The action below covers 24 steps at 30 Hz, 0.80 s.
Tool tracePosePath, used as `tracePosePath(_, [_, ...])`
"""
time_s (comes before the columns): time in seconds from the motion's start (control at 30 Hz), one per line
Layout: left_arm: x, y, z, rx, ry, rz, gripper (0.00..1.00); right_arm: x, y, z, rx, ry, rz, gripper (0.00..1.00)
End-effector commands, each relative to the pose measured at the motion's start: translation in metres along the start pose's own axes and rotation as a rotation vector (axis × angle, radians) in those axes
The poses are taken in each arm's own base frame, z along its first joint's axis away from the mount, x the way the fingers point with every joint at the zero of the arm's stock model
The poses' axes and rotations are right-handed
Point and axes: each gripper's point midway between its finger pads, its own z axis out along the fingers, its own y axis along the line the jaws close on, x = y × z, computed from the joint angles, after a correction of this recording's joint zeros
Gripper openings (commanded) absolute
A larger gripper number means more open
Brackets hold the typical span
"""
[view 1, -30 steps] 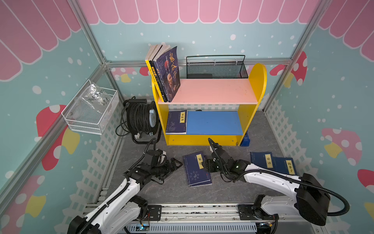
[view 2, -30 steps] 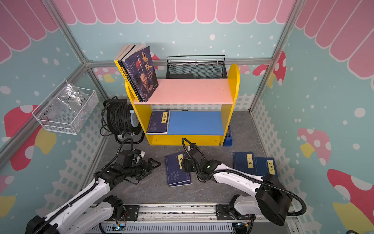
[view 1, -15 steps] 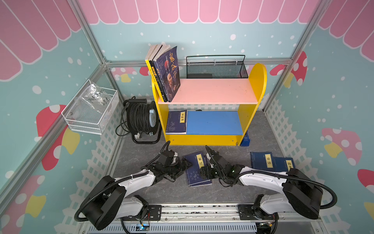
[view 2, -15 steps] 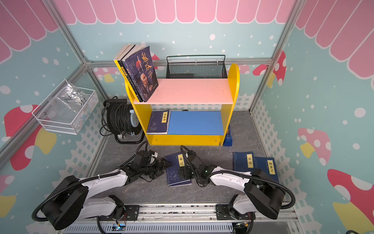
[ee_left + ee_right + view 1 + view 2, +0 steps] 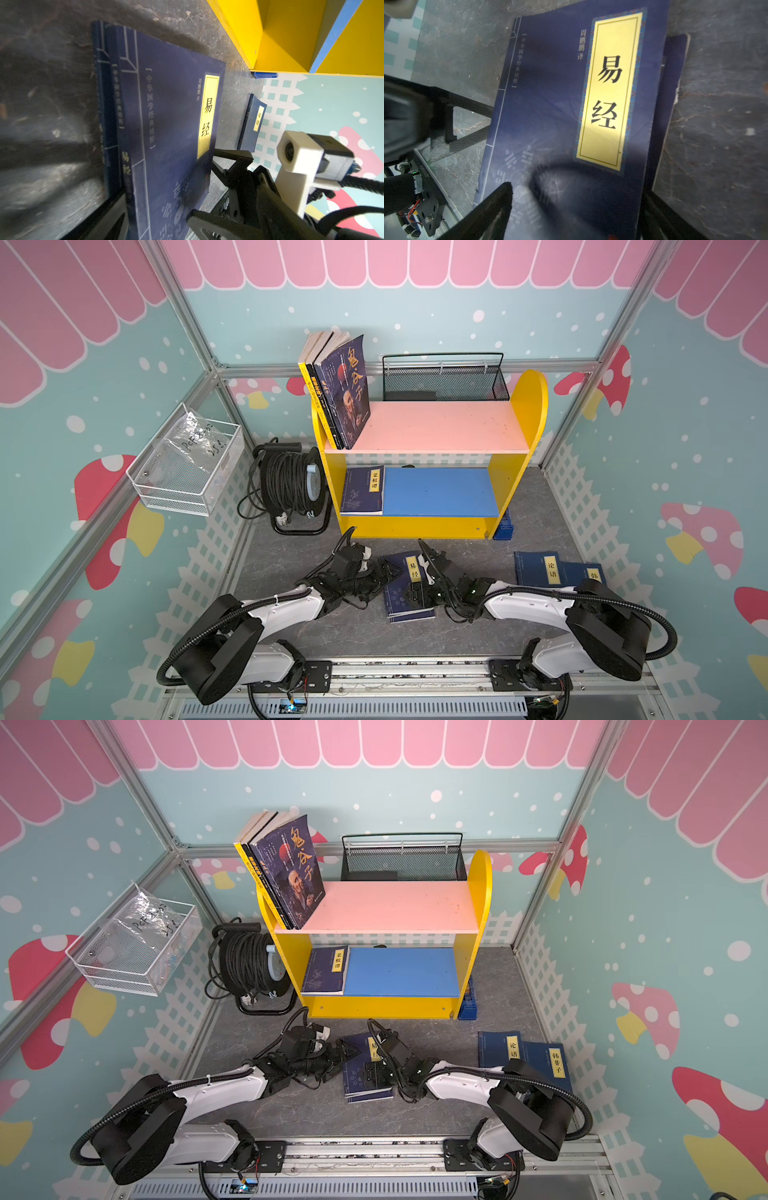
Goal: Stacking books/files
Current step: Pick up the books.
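A dark blue book [image 5: 401,603] with a yellow name tag lies flat on the grey floor [image 5: 291,572], just in front of the yellow shelf [image 5: 528,414]. It rests on a second blue book [image 5: 675,62], which peeks out along one side. Both arms reach in low to this book, one from each side.

The left gripper [image 5: 384,576] is at the book's spine edge. Its jaws are spread wide and hold nothing. In the left wrist view one finger [image 5: 104,218] is down by the floor, right beside the spine.

The right gripper [image 5: 419,587] is at the other long edge, near the yellow tag. Its jaws are wide apart too, and they grip nothing. In the right wrist view one finger [image 5: 496,207] is over the cover, and the other is by the book's outer edge. I cannot tell if they touch the cover.

Two more blue books [image 5: 536,572] lie overlapping on the floor, well off on the right arm's side. Another blue one [image 5: 361,489] lies flat on the shelf's blue lower board. Some thicker books [image 5: 345,393] stand leaning at the left end of the pink top board.
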Motion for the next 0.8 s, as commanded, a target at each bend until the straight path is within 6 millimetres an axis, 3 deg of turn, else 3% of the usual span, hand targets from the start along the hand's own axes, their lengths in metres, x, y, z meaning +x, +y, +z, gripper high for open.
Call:
tracePosePath(0.0, [-0.008, -0.03, -0.001, 0.093, -0.031, -0.001, 0.89, 0.003, 0.015, 0.005, -0.064, 0.029, -0.027, 0.91])
tracePosePath(0.13, [-0.008, -0.037, -0.005, 0.109, -0.041, 0.01, 0.86, 0.005, 0.014, 0.006, -0.067, 0.032, -0.03, 0.91])
tracePosePath(0.3, [-0.008, -0.033, -0.015, 0.058, -0.064, 0.039, 0.8, 0.006, 0.009, 0.002, -0.055, 0.02, -0.022, 0.91])
tracePosePath(0.63, [-0.001, -0.012, -0.012, -0.006, -0.034, 0.028, 0.44, 0.001, 0.01, -0.007, -0.066, -0.019, -0.015, 0.93])
tracePosePath(0.77, [0.001, -0.012, -0.007, -0.014, -0.022, 0.042, 0.38, 0.001, 0.012, -0.007, -0.081, -0.024, -0.012, 0.93])
